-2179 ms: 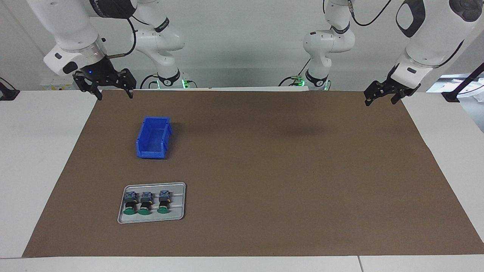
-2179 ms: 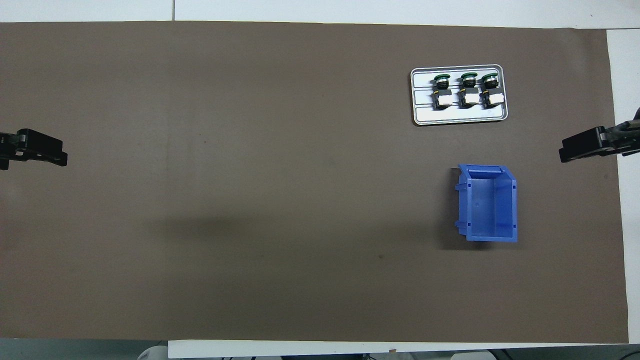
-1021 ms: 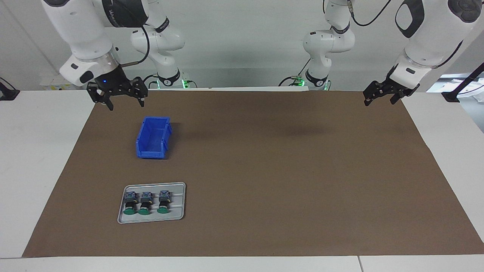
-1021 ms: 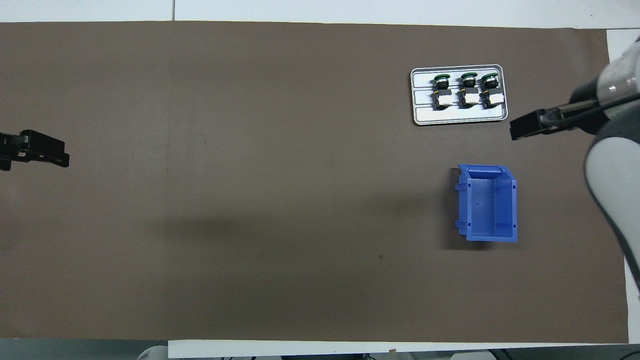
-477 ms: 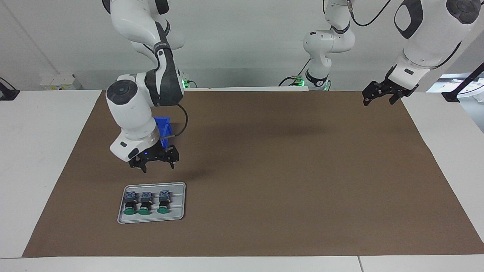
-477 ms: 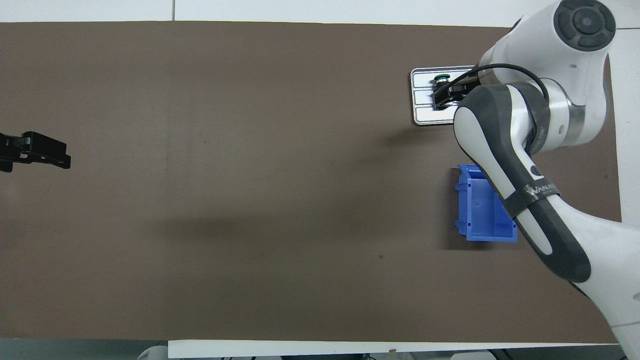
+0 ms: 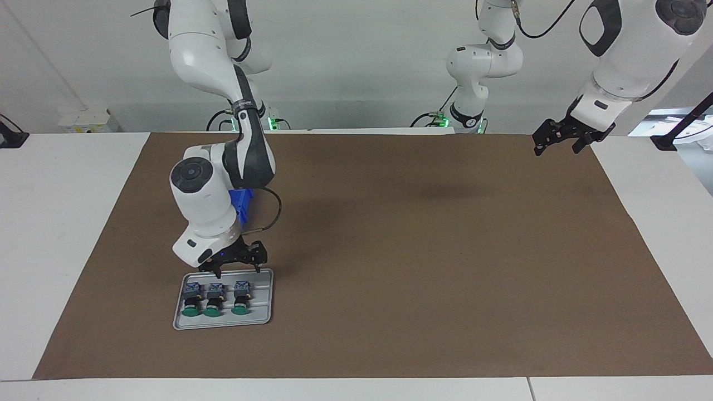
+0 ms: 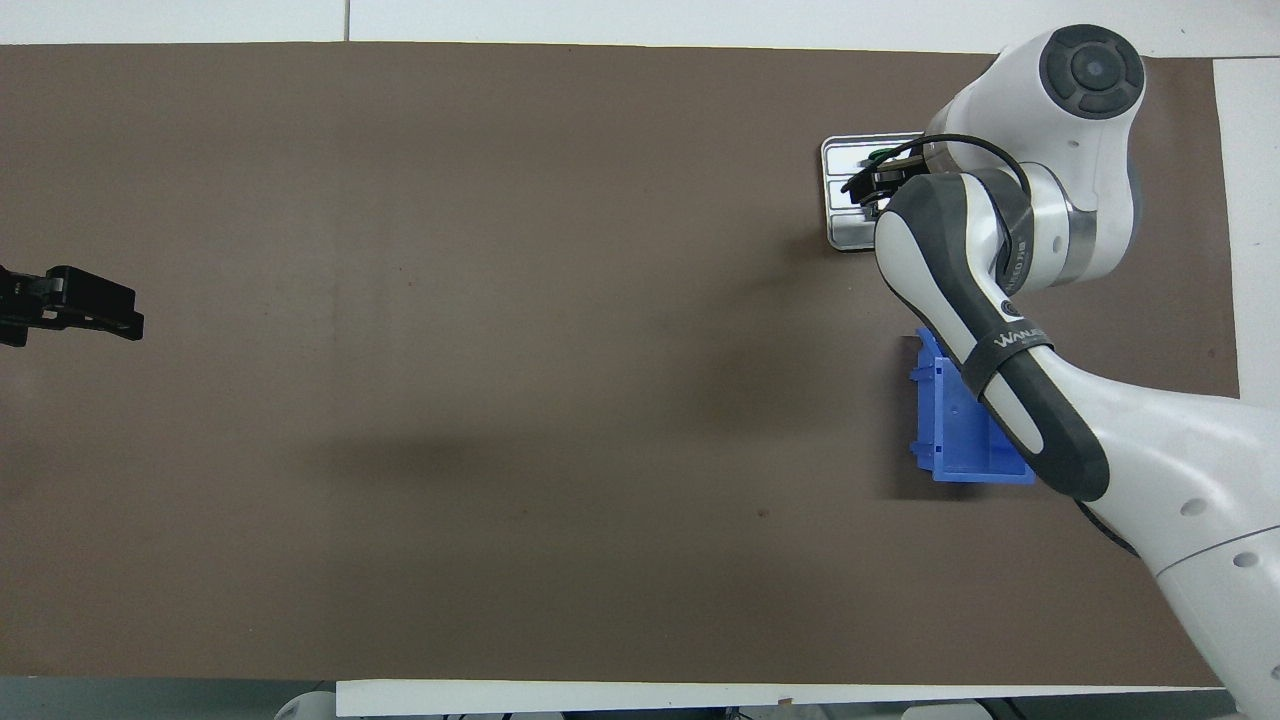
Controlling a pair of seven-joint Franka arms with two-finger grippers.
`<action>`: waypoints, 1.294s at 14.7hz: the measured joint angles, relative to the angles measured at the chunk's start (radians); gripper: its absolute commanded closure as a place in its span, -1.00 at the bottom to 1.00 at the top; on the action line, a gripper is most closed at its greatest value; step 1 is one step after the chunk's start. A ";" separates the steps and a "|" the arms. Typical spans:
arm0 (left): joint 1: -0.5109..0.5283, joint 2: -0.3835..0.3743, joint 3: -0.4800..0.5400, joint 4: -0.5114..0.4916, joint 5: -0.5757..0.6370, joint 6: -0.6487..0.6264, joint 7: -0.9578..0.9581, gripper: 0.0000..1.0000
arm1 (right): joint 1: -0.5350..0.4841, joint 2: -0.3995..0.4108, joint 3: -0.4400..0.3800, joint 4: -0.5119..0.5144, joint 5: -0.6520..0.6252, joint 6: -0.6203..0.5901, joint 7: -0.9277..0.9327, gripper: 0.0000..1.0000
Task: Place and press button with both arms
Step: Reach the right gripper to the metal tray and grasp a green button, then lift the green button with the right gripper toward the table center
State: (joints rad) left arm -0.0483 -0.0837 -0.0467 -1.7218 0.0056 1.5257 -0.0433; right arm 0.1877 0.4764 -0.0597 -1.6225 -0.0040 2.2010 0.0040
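Observation:
Three buttons with green caps lie side by side in a grey tray [image 7: 265,303], caps pointing away from the robots: one [image 7: 192,299], a middle one [image 7: 213,299] and one [image 7: 240,298] at the row's end toward the left arm. My right gripper [image 7: 237,271] hangs open just above that end of the row, touching nothing. In the overhead view the right arm hides most of the tray [image 8: 838,215]; only the right gripper [image 8: 868,186] and a sliver of a green button cap [image 8: 880,154] show. My left gripper [image 7: 557,149] [image 8: 128,318] waits open over the mat's edge at the left arm's end.
A blue bin [image 7: 242,201] [image 8: 945,440] stands on the brown mat [image 7: 423,256], nearer to the robots than the tray, and the right arm's forearm passes over it. White table [image 7: 50,223] borders the mat at both ends.
The right arm has swung out from the mat's corner by the robots, past the blue bin, and come down to the tray. The left gripper has barely shifted.

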 measured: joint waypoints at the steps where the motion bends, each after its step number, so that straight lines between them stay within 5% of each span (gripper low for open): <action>1: 0.000 0.000 0.000 0.000 0.000 0.000 0.000 -0.99 | -0.001 0.012 -0.001 0.000 0.000 0.013 0.000 -0.99; 16: 0.000 -0.002 -0.002 -0.004 0.000 -0.001 0.000 -0.99 | -0.010 0.111 0.001 0.031 0.000 0.087 0.000 -0.43; 17: 0.000 -0.003 -0.002 -0.005 0.000 -0.001 0.000 -0.99 | -0.010 0.112 0.001 0.031 0.000 0.087 0.000 -0.33; 19: -0.001 -0.006 -0.003 -0.008 0.000 -0.001 0.000 -0.99 | -0.010 0.114 0.001 0.031 0.000 0.086 0.000 0.20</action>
State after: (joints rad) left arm -0.0492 -0.0896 -0.0497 -1.7293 0.0056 1.5249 -0.0433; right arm 0.1772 0.5905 -0.0587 -1.5918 -0.0041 2.2872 0.0039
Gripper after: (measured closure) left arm 0.000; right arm 0.317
